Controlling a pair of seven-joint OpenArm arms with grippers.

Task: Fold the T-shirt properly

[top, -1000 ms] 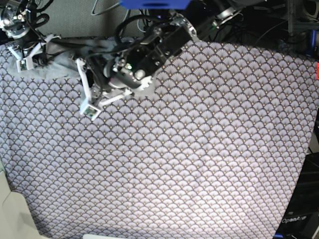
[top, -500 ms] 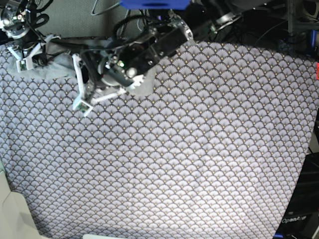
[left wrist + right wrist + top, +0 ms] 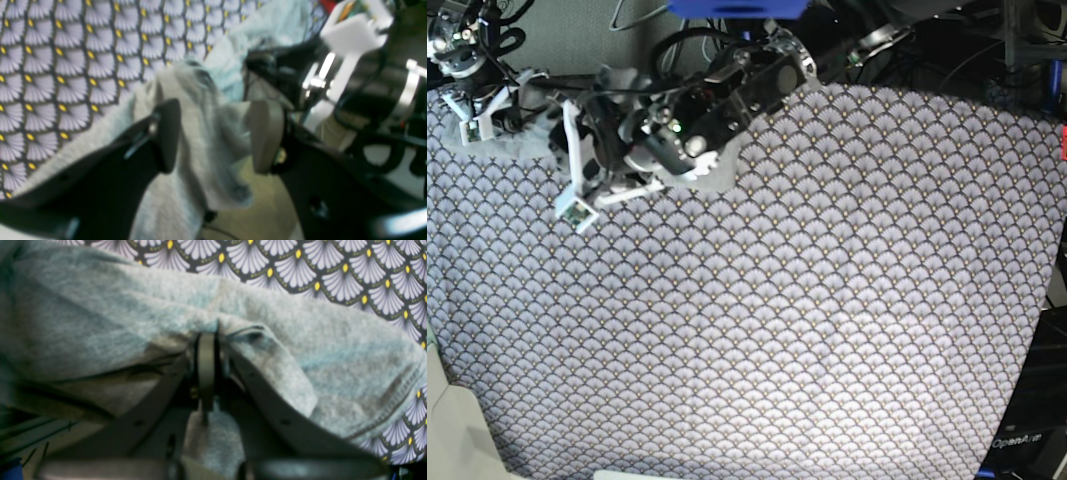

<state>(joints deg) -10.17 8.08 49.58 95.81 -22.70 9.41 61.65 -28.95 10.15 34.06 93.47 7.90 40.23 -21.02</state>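
The light grey T-shirt point(image 3: 719, 178) lies bunched at the far left of the table, under and between both arms. My left gripper point(image 3: 597, 115) reaches over it. In the left wrist view the left gripper point(image 3: 217, 136) is open, and a ridge of the T-shirt point(image 3: 203, 133) stands between its fingers point(image 3: 166, 133). My right gripper point(image 3: 522, 100) is at the far left corner. In the right wrist view the right gripper point(image 3: 206, 353) is shut on a fold of the T-shirt point(image 3: 100, 316), near a stitched hem point(image 3: 397, 386).
The purple-grey scallop-patterned cloth point(image 3: 827, 300) covers the whole table and also shows in both wrist views point(image 3: 50, 50) point(image 3: 333, 270). Cables and dark equipment point(image 3: 907, 40) crowd the far edge. A pale object point(image 3: 457, 430) sits at the near left corner.
My left arm has moved left and toward the far edge, over the bunched T-shirt. The right arm has stayed at the far left corner.
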